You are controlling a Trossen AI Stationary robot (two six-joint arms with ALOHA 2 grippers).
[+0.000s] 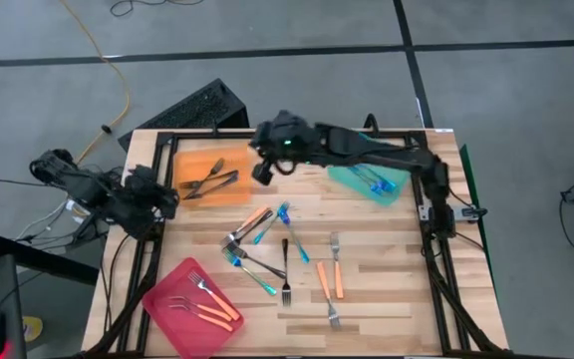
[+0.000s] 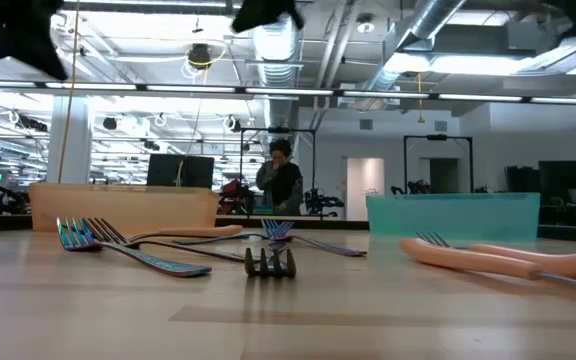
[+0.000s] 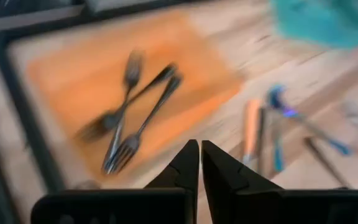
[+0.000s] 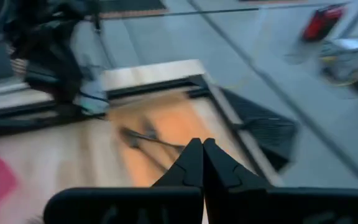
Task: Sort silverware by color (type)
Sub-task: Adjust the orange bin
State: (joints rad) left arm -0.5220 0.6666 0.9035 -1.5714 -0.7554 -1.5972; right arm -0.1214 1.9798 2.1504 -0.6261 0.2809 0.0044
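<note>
Three dark metal forks [image 1: 210, 179] lie in the translucent orange tray [image 1: 189, 165] at the upper left of the wooden table [image 1: 397, 269]. The right gripper [image 1: 263, 168] hangs just right of that tray, fingers pressed together and empty. The left gripper [image 3: 200, 163], at the table's left edge, also has its fingers closed on nothing. Orange- and blue-handled forks [image 1: 277, 249] lie scattered mid-frame. No writing is readable.

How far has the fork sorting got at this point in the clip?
Partly done. Three dark forks lie in the orange tray, blue-handled forks in the teal tray, and orange-handled forks in the pink tray. Nothing is in hand: the left tool and right tool are both shut and empty. About ten mixed forks are left on the table.
</note>
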